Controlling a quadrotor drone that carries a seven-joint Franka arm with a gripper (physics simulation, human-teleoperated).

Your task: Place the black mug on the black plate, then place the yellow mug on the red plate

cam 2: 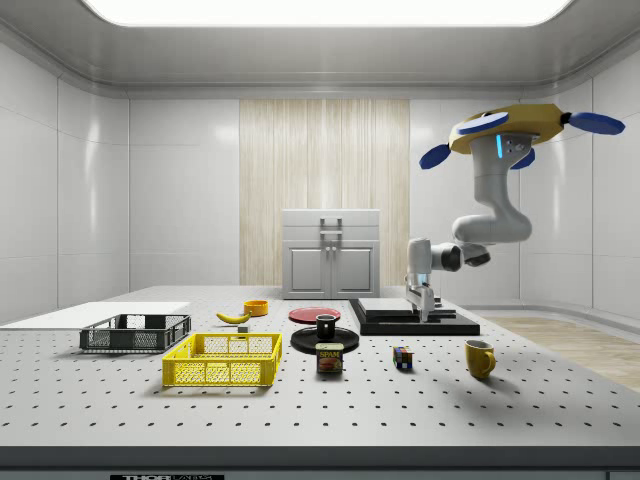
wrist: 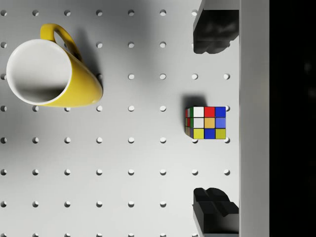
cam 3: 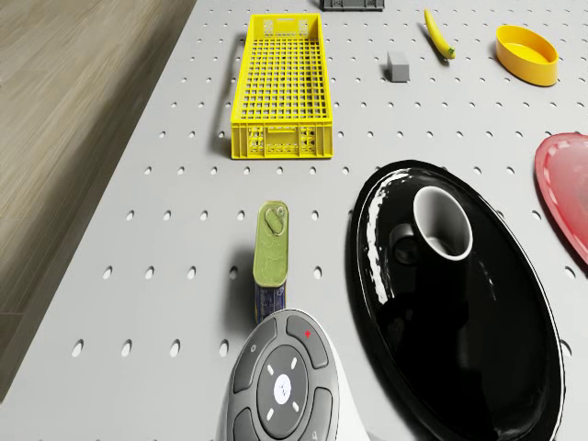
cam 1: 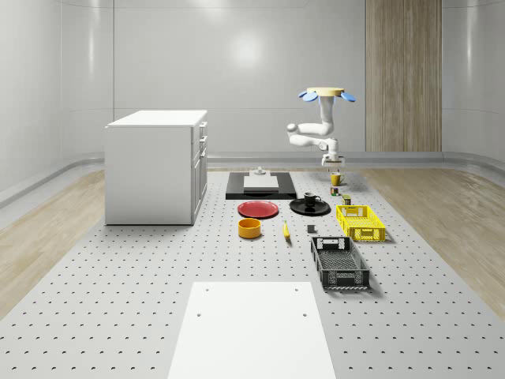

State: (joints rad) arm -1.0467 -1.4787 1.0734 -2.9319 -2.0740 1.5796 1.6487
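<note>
So the drone [cam 2: 520, 128] is hovering in the air over the far end of the bench [cam 1: 118, 300], up around the 1 o'clock corner in the whole-scene view. Its arm [cam 2: 490, 225] is folded down and hangs the gripper [cam 2: 424, 312] above the bench surface, not touching anything. In the wrist view the two fingers [wrist: 213, 29] are spread wide apart with nothing between them, so it's released and empty. A small colour cube [wrist: 206, 123] sits on the bench between the fingertips as seen from the wrist camera, well below them.

The black mug [cam 3: 441, 223] is already upright on the black plate [cam 3: 496, 367], off-centre on it. The yellow mug [wrist: 52, 71] stands on the bare bench with its handle out to one side, near the cube; in the side view it's at about 3 o'clock from the cube and apart from it. The red plate [cam 1: 259, 209] is bare, just beside the black plate at its 9 o'clock in the whole-scene view, well away from the yellow mug.

Other bits: a tin can [cam 3: 270, 257] beside the black plate, a yellow crate [cam 1: 360, 222], a black crate [cam 1: 339, 263], a banana [cam 1: 286, 230], and an orange bowl [cam 1: 250, 228].
</note>
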